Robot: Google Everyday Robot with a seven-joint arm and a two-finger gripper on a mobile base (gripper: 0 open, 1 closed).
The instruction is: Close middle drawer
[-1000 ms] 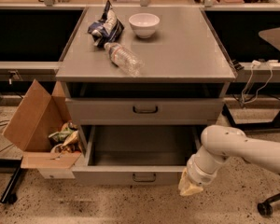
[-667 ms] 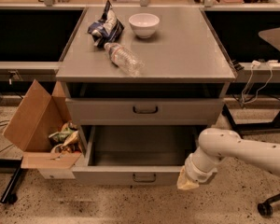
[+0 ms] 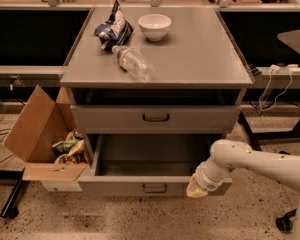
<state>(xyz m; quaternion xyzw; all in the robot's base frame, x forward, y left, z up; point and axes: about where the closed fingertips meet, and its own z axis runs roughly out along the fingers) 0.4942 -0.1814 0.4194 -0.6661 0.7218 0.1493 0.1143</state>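
Observation:
The middle drawer (image 3: pixel 140 186) is the grey one pulled far out below the shut upper drawer (image 3: pixel 156 118). Its flat front carries a small dark handle (image 3: pixel 155 188), and its inside looks empty. The lowest drawer is hidden under it. My gripper (image 3: pixel 197 188), with a cream-coloured tip at the end of the white arm (image 3: pixel 255 164), is at the right end of the middle drawer's front. It is at or touching the front face, to the right of the handle.
On the cabinet top (image 3: pixel 200 59) lie a white bowl (image 3: pixel 155 26), a plastic bottle (image 3: pixel 132 63) and a crumpled bag (image 3: pixel 112 29). An open cardboard box (image 3: pixel 42 134) with items stands left of the drawer. A table leg and cables (image 3: pixel 275 94) are at the right.
My gripper has moved a little left and down, closer to the right end of the middle drawer's front. The drawer has moved in slightly.

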